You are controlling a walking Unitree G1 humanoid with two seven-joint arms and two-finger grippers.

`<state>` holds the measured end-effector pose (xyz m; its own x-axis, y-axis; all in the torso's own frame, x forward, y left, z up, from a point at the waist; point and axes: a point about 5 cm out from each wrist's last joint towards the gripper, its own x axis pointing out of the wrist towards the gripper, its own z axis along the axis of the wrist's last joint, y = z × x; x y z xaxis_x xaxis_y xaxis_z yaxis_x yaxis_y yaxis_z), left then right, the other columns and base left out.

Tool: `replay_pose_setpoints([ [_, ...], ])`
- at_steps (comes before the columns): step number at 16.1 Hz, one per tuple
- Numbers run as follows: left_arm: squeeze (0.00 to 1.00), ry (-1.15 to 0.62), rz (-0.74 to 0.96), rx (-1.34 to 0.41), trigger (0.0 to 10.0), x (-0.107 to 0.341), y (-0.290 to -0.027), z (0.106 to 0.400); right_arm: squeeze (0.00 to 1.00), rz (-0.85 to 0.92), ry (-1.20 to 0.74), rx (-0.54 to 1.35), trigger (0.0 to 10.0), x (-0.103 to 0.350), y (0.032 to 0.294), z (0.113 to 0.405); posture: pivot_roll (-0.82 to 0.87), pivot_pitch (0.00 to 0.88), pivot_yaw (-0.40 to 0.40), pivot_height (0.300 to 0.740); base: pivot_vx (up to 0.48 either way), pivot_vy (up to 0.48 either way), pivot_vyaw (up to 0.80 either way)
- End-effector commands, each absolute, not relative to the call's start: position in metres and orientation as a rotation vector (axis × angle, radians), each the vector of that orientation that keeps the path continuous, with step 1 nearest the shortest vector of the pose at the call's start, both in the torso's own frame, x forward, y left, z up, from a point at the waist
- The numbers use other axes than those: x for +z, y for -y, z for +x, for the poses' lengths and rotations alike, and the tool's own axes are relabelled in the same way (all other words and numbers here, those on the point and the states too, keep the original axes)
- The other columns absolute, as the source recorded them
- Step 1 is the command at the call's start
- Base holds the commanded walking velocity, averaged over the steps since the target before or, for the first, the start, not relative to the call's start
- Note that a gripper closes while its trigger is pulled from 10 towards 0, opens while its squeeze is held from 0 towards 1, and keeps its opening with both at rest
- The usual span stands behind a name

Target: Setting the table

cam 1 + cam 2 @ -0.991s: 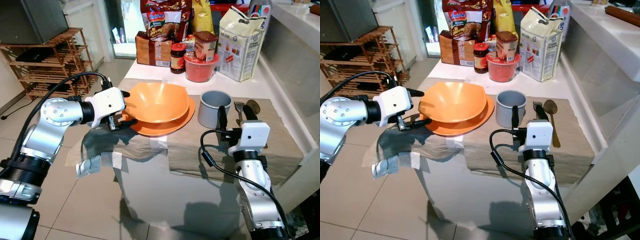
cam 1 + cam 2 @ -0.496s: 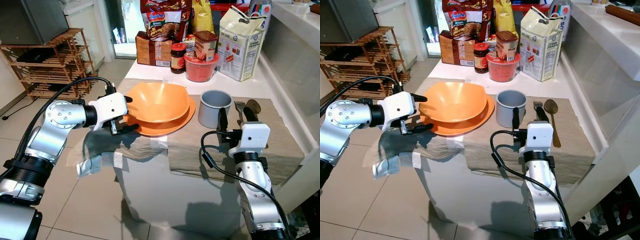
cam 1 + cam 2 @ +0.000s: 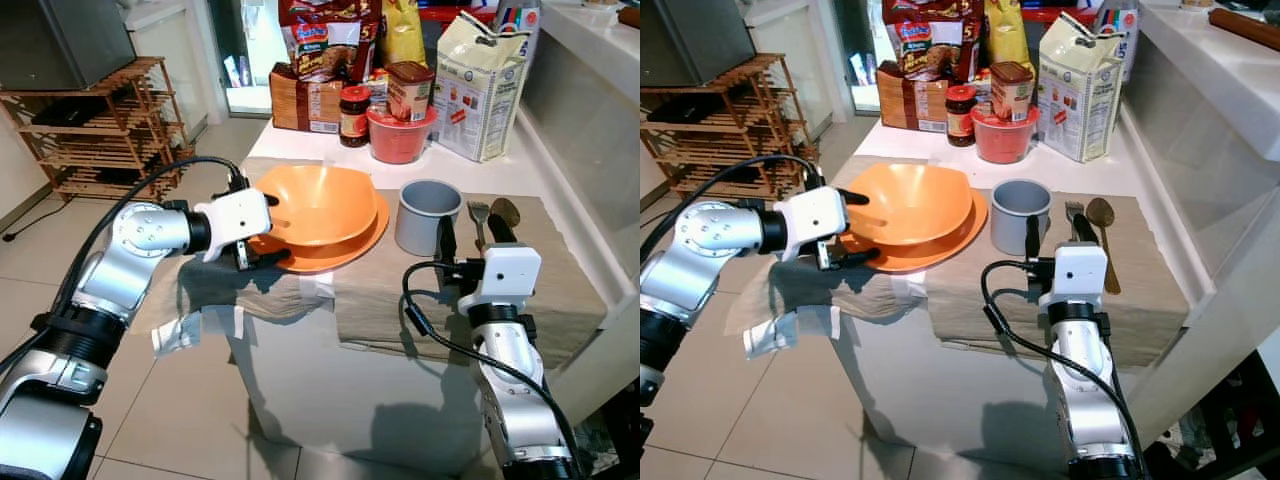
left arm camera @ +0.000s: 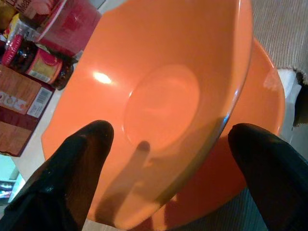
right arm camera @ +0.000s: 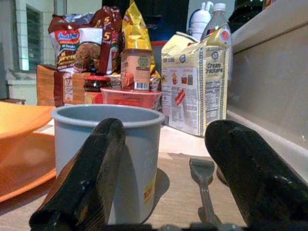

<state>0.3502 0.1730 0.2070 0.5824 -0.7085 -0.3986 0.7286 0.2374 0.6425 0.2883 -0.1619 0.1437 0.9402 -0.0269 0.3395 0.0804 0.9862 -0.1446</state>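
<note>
An orange bowl (image 3: 318, 200) sits in an orange plate (image 3: 358, 244) on a beige placemat (image 3: 560, 290) at the counter's left end. My left gripper (image 3: 272, 228) is open at the bowl's left rim. One finger (image 4: 82, 159) reaches over the inside of the bowl; the other (image 4: 269, 168) is outside it, by the plate's edge. A grey cup (image 3: 428, 214) stands to the right of the plate, with a fork (image 3: 478, 214) and a spoon (image 3: 505, 211) beyond it. My right gripper (image 3: 470, 234) is open above the mat, just short of the cup and fork.
Noodle packs (image 3: 325, 40), jars, a red tub (image 3: 400, 135) and a cracker bag (image 3: 480, 85) crowd the back of the counter. A raised white ledge (image 3: 590, 90) runs along the right. A wooden rack (image 3: 100, 130) stands on the tiled floor at left.
My left gripper has moved right, from beside the plate to the bowl's rim, which now lies between its fingers. The right arm, bowl, plate and cup have not moved.
</note>
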Motion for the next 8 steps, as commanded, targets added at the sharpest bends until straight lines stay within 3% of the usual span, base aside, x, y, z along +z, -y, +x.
replay_pose_setpoints([
  [1,0.00,-0.015,0.918,-0.977,10.0,0.2133,-0.1722,0.3530,0.00,-0.166,0.347,-0.052,10.0,0.1452,0.1613,0.2868,-0.03,0.000,0.083,0.740,0.000,0.000,0.00],
  [5,0.00,-0.034,0.913,-0.977,10.0,0.2091,-0.1741,0.3539,0.00,-0.167,0.342,-0.050,10.0,0.1451,0.1609,0.2865,-0.03,0.000,0.084,0.740,0.000,0.000,0.00],
  [6,0.00,-0.037,0.911,-0.978,5.8,0.2083,-0.1745,0.3541,0.00,-0.167,0.341,-0.050,10.0,0.1450,0.1609,0.2865,-0.03,0.000,0.084,0.740,0.000,0.000,0.00],
  [7,0.00,-0.044,0.910,-0.977,0.0,0.2067,-0.1754,0.3546,0.00,-0.166,0.339,-0.051,10.0,0.1448,0.1608,0.2866,-0.03,0.000,0.084,0.740,0.000,0.000,0.00],
  [8,0.00,-0.047,0.910,-0.976,0.0,0.2058,-0.1760,0.3549,0.00,-0.165,0.338,-0.050,10.0,0.1446,0.1606,0.2865,-0.03,0.000,0.084,0.740,0.000,0.000,0.00],
])
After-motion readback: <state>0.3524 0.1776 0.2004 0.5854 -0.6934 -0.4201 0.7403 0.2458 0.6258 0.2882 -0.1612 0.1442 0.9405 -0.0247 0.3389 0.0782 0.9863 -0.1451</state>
